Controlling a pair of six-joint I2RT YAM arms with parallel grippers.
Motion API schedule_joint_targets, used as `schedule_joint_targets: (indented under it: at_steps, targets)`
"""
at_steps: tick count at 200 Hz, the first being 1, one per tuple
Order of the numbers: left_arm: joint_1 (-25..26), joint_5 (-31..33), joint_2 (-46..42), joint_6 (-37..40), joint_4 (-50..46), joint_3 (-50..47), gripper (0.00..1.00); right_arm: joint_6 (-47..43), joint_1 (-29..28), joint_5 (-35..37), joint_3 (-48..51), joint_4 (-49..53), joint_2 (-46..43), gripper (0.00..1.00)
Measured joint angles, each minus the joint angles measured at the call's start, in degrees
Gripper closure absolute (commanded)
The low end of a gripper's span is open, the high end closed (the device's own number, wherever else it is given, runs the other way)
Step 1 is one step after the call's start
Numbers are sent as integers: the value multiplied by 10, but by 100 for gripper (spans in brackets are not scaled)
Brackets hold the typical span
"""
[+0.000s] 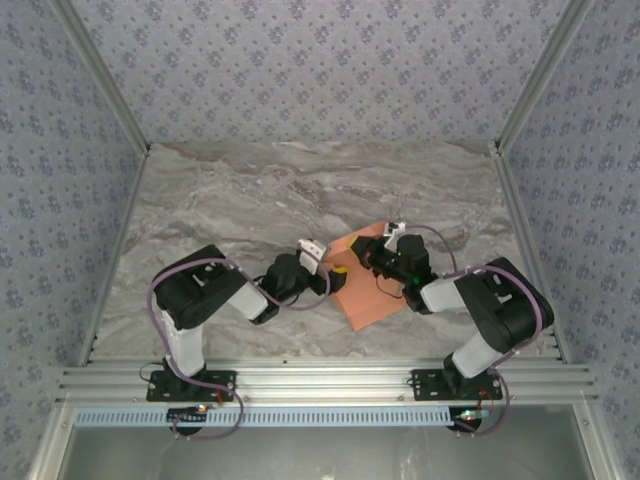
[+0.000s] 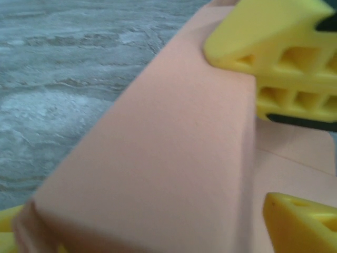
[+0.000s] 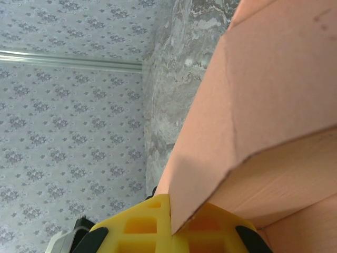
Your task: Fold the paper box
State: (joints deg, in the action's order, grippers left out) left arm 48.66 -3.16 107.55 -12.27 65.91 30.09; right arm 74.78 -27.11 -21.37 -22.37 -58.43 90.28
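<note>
Paper box (image 1: 368,292) lying just off bench (image 1: 230,190) centre, toward 4 o'clock. I'm clamping right pincer (image 3: 171,224) on raised wall at box's 12 o'clock, likely pinning it for creasing. Left pincer (image 1: 337,270) standing wide at 9 o'clock, seemingly straddling upturned flap, gripping nothing.
</note>
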Motion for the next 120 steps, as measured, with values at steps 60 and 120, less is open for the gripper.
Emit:
schedule_joint_targets:
  at_steps: [60,120]
  targets:
    - [0,-17,-90,1,-23,-53,8,-1,0,16,0,47,-33,100]
    - [0,-17,-92,10,-31,-79,33,0,0,17,0,46,-33,100]
